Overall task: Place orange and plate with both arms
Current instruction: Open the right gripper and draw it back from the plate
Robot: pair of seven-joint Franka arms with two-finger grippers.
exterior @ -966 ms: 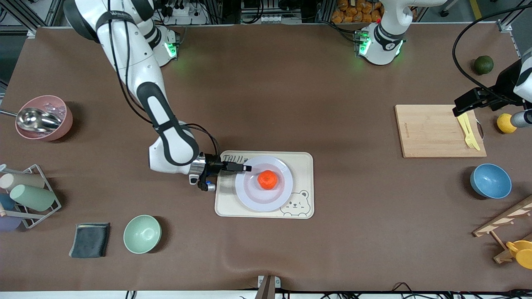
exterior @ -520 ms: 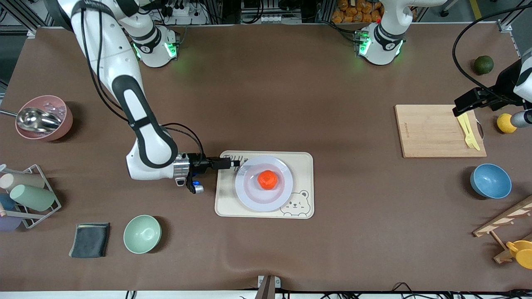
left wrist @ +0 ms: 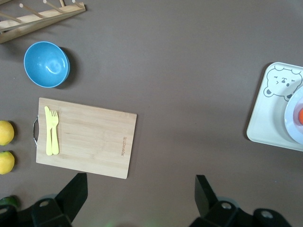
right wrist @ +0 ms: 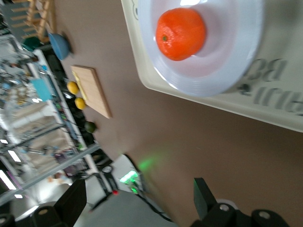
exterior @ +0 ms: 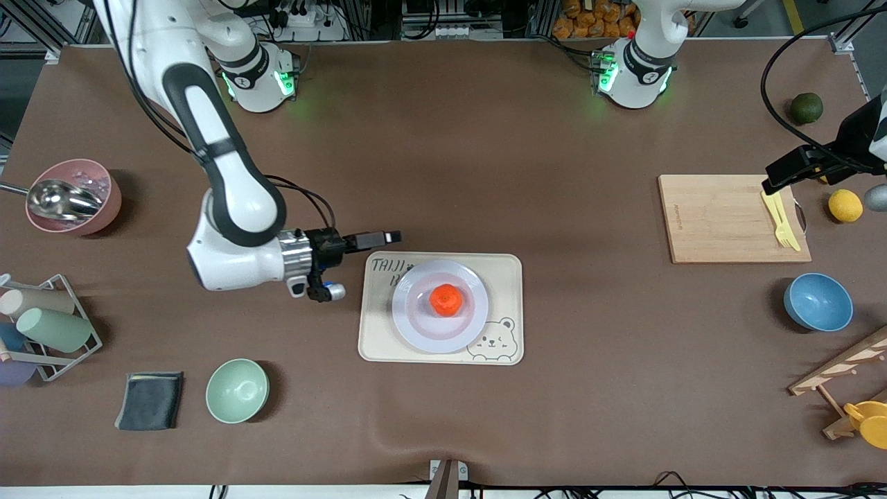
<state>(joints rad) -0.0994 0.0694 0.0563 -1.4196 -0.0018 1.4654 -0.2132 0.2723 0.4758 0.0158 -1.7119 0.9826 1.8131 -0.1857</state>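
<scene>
The orange (exterior: 445,300) lies in the middle of the pale plate (exterior: 416,326), which rests on a cream bear tray (exterior: 502,277). My right gripper (exterior: 385,238) hangs open and empty over the brown table, just off the tray's corner that is toward the robots' bases. Its wrist view shows the orange (right wrist: 181,33) on the plate (right wrist: 232,61), well clear of the open gripper (right wrist: 137,198). My left gripper (exterior: 779,179) waits open and empty over the cutting board's end. Its wrist view (left wrist: 139,189) shows only bare table between the fingers.
A cutting board (exterior: 721,222) carries a yellow fork (exterior: 781,218). A lemon (exterior: 845,205), a dark green fruit (exterior: 806,108) and a blue bowl (exterior: 818,302) lie around it. At the right arm's end are a pink bowl (exterior: 104,208), a cup rack (exterior: 48,326), a green bowl (exterior: 237,390) and a dark cloth (exterior: 149,400).
My right gripper has drawn back from the plate's rim, off the tray and toward the robots' bases. The orange and plate have stayed put. The left arm barely shifted.
</scene>
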